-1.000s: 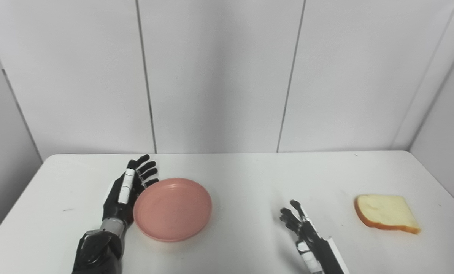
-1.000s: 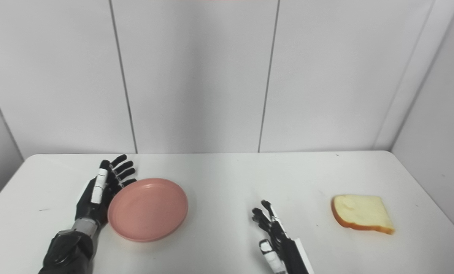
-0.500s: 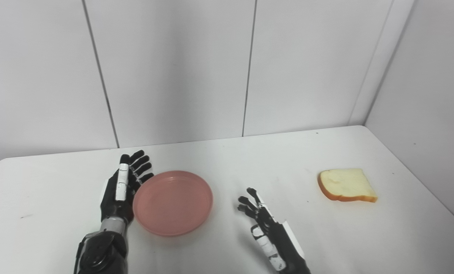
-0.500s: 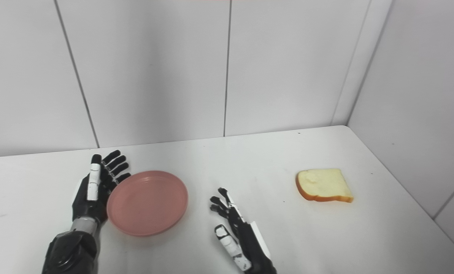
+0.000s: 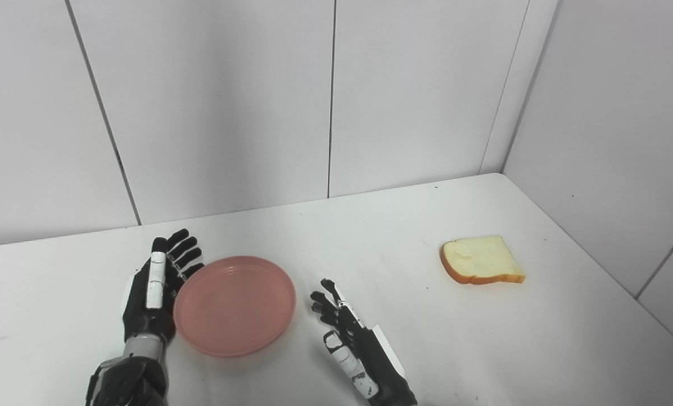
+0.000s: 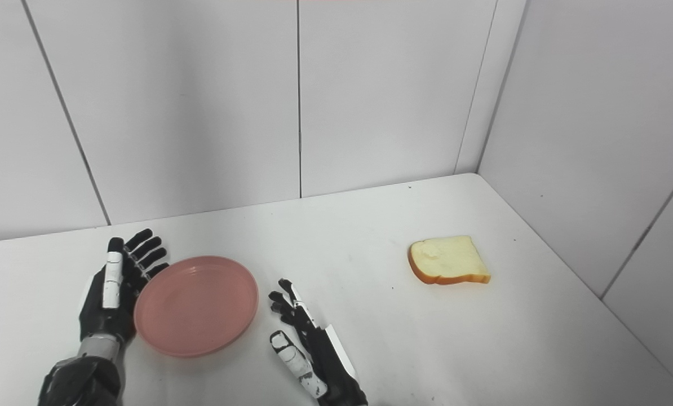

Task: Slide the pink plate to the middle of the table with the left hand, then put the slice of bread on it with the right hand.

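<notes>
We see the left robot hand (image 5: 155,290) open against the pink plate (image 5: 235,305) on the worktop (image 5: 404,332), the right robot hand (image 5: 348,332) open and empty, well apart from the bread (image 5: 480,260), probably soft and best gripped by its crust.

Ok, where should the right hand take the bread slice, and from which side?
Take the flat white bread slice across its near crust edge, fingers coming from above and its left, where the right hand lies open. It lies flat on the white table, so only edges offer purchase.
</notes>
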You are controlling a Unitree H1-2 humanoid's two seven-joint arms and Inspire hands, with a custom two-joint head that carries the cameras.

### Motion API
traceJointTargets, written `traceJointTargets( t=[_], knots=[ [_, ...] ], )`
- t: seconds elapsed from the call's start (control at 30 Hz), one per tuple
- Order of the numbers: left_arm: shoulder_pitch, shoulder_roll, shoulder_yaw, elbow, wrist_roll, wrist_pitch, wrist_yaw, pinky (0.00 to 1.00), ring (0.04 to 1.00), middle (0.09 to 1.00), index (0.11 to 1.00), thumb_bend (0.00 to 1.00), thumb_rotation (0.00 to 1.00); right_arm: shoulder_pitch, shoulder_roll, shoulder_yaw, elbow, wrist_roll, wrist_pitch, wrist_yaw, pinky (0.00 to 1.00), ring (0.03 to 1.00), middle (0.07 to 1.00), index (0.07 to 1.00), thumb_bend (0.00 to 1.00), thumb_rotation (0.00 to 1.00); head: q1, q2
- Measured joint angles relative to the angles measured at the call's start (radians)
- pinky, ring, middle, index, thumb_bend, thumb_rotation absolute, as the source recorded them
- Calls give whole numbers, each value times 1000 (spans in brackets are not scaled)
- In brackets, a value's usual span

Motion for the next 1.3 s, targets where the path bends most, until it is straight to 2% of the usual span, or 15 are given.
traceJointTargets(
  t=[0.17, 0.3, 0.43, 0.5, 0.57, 0.67, 0.73, 0.83, 0.93, 1.07, 1.17, 1.23, 1.3],
  knots=[
    [4, -22, 3, -3, -21, 1, -15, 723, 767, 763, 720, 901, 819, 0, 2, 6, 0, -1, 0, -6, 917, 900, 914, 973, 730, 1000, -17, -2],
    [-2, -25, 2, 10, -20, -2, -23, 699, 752, 753, 707, 904, 823, 0, 2, 7, 2, -17, -2, -15, 906, 881, 906, 971, 768, 1000, -28, -6],
    [-20, -24, 2, 39, -20, -9, -26, 724, 779, 778, 708, 898, 821, 2, 1, 3, 1, -46, -37, -49, 900, 893, 916, 960, 792, 1000, -22, -8],
    [-24, -25, 1, 49, -20, -17, -34, 731, 790, 788, 719, 893, 830, 7, 0, -9, -16, -70, -45, -70, 921, 905, 915, 951, 806, 985, -19, -11],
    [-30, -24, -2, 67, -19, -34, -42, 723, 790, 784, 716, 898, 839, 11, -2, -25, -34, -92, -45, -88, 892, 895, 904, 926, 849, 957, -22, -14],
    [-40, -21, -1, 86, -17, -50, -44, 719, 786, 780, 716, 897, 835, 12, -20, -76, -86, -144, -45, -93, 895, 905, 916, 930, 857, 953, -25, -17],
    [-53, -17, 1, 111, -17, -60, -46, 715, 787, 782, 720, 886, 841, -1, -56, -108, -135, -174, -45, -94, 883, 898, 920, 938, 894, 951, -26, -22],
    [-64, -14, 4, 137, -17, -77, -46, 709, 786, 780, 717, 889, 839, -32, -151, -157, -173, -228, -40, -88, 899, 914, 941, 953, 940, 957, -26, -25],
    [-65, -15, 5, 145, -17, -85, -46, 716, 789, 781, 718, 888, 843, -71, -230, -209, -214, -229, 33, -53, 899, 926, 942, 952, 973, 908, -17, -29],
    [-67, -17, 1, 145, -16, -86, -47, 731, 806, 792, 726, 904, 849, -118, -312, -243, -251, -230, 101, -8, 868, 919, 940, 957, 999, 877, -14, -31],
    [-69, -17, -1, 148, -17, -86, -54, 746, 810, 793, 732, 900, 837, -139, -375, -264, -257, -241, 147, 33, 836, 899, 940, 947, 1000, 799, -18, -38],
    [-72, -17, 0, 154, -17, -86, -54, 746, 806, 791, 741, 887, 829, -147, -419, -281, -258, -257, 177, 57, 813, 891, 931, 936, 1000, 678, -18, -43],
    [-75, -17, 0, 162, -17, -89, -54, 747, 806, 791, 742, 884, 828, -156, -473, -297, -257, -273, 189, 76, 807, 891, 926, 935, 1000, 661, -17, -43]
  ],
)
